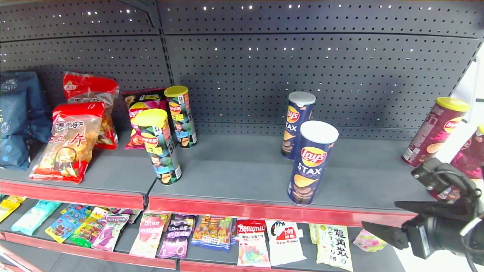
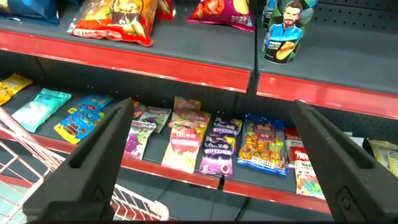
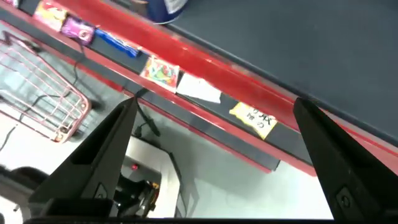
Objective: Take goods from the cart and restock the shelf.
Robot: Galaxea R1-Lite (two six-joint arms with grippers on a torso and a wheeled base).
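The grey shelf board [image 1: 245, 170] with a red front edge carries two blue chip cans, one in front [image 1: 312, 162] and one behind it [image 1: 297, 124]. My right gripper [image 1: 389, 221] hangs open and empty below the board's front right end; its wrist view [image 3: 214, 162] shows the red shelf edge [image 3: 236, 68] and the base of a blue can [image 3: 165, 6]. My left gripper [image 2: 211, 180] is open and empty in front of the lower shelf of candy packets [image 2: 214, 146]. The pink wire cart [image 3: 43, 93] stands low beside the shelf, its rim [image 2: 18, 162] also by the left gripper.
Two yellow-lidded dark cans [image 1: 159, 145] and snack bags [image 1: 72, 143] fill the board's left part. Maroon cans [image 1: 435, 130] stand at the far right. Bare board lies between the can groups. Packets [image 1: 249, 238] line the lower shelf.
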